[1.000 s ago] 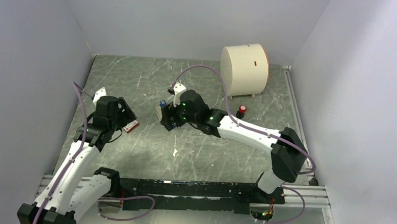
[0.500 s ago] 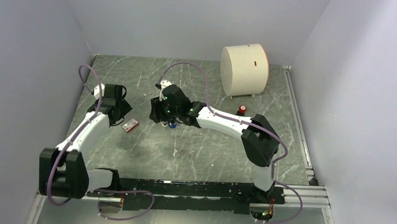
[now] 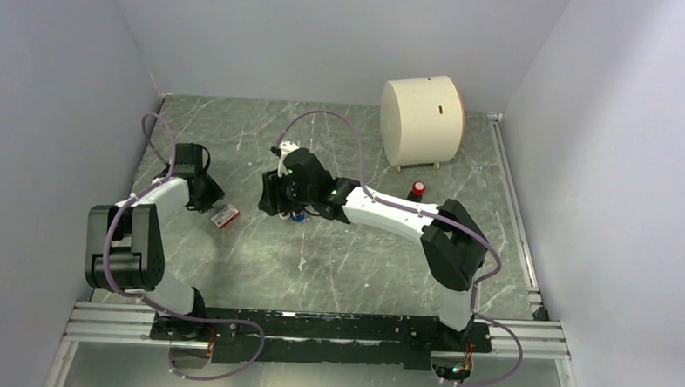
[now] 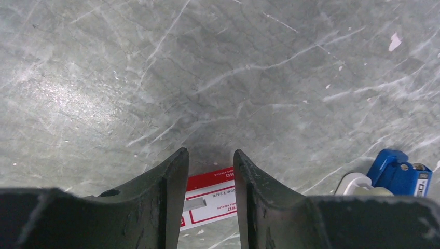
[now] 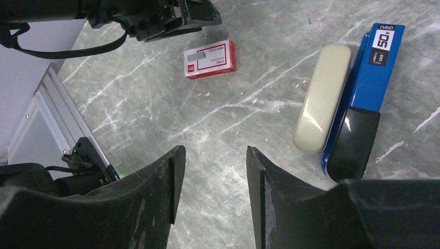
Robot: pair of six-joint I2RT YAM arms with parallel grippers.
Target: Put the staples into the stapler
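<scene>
From where I stand, the red-and-white staple box (image 5: 209, 58) lies flat on the grey marbled table (image 3: 362, 264), and everything else sits around it. The left gripper (image 4: 210, 154) hangs just beside the box, on its far left side and not touching it. Its two dark fingers (image 4: 174, 181) are parted by a narrow gap with nothing between them, and through that gap I can see the box's label lying on the table beyond. The stapler (image 5: 373, 78) lies on the table near the box, to its right. It has a slim blue body with a label at one end and a black cap at the other. A cream oblong piece (image 5: 321, 98) lies alongside the stapler, on the side nearer the box; it looks to be touching, but I cannot tell whether the two are joined. The right gripper (image 5: 215, 150) hovers over that spot to the right of the box, largely hiding the stapler from above. Its fingers are about half apart and hold nothing. Well beyond the stapler, further right of the box, stands a small red-capped thing (image 3: 418, 189). A big cream drum (image 3: 421, 118) lies on its side further back still.
</scene>
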